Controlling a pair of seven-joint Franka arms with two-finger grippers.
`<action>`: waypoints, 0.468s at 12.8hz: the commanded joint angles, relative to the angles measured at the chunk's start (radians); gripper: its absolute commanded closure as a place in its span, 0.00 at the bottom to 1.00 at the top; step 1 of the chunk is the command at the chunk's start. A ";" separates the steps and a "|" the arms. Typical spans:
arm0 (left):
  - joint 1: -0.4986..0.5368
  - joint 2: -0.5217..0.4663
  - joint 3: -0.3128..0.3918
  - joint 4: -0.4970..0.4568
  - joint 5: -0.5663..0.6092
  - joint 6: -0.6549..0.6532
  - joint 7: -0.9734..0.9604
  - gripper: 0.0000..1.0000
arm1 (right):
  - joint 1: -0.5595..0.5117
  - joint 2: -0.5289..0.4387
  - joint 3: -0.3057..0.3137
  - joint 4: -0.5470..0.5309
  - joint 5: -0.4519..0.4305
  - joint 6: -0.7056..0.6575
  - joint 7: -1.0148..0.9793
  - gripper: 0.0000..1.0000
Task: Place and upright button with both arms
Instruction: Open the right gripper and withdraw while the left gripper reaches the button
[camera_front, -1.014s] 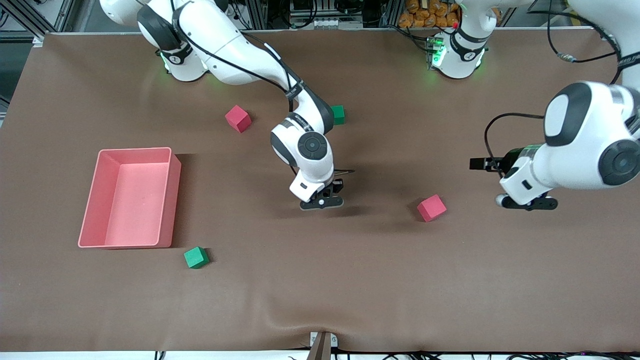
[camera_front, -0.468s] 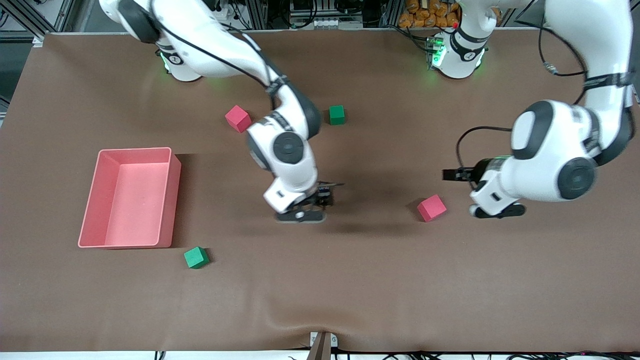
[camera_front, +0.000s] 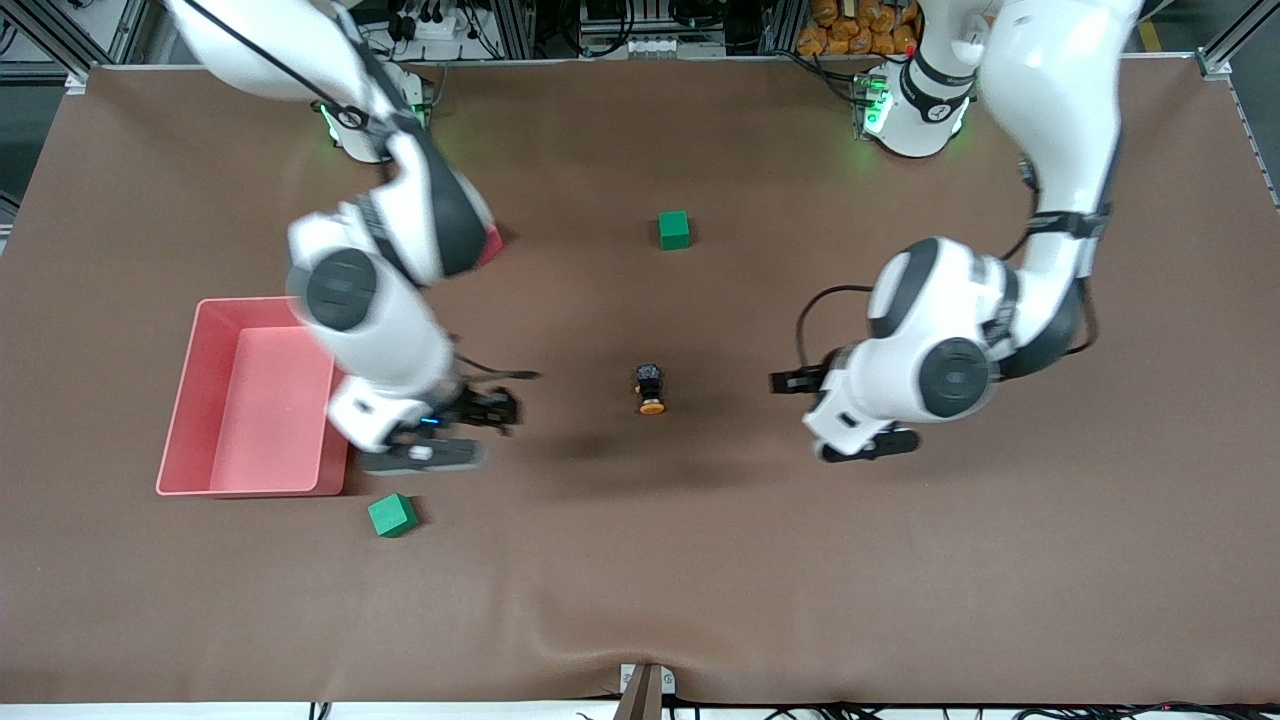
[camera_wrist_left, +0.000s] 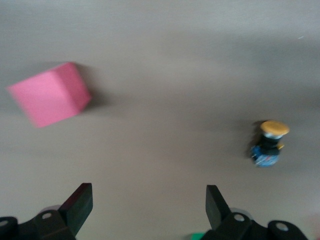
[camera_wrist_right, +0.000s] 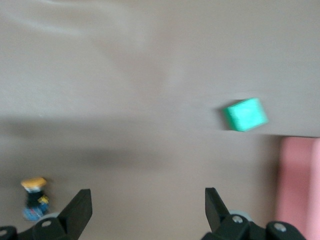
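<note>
Button lies tipped on the tabletop.
Light, rigid, prone to roll; its black body suits gripping. Left claw and right claw, both spread, empty, flank it.

Button, orange cap on a short black body, lying on its side on the table, cap toward the front camera.

Right claw wide open over brown table; button, green cube, pink tray.
</note>
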 joint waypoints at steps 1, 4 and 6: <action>-0.082 0.070 0.008 0.046 -0.008 0.133 -0.122 0.00 | -0.122 -0.253 0.024 -0.271 0.000 0.015 -0.173 0.00; -0.160 0.140 0.008 0.046 -0.008 0.233 -0.197 0.02 | -0.275 -0.384 0.022 -0.326 0.004 -0.121 -0.353 0.00; -0.188 0.172 0.007 0.046 -0.011 0.292 -0.225 0.11 | -0.363 -0.438 0.022 -0.323 0.007 -0.218 -0.413 0.00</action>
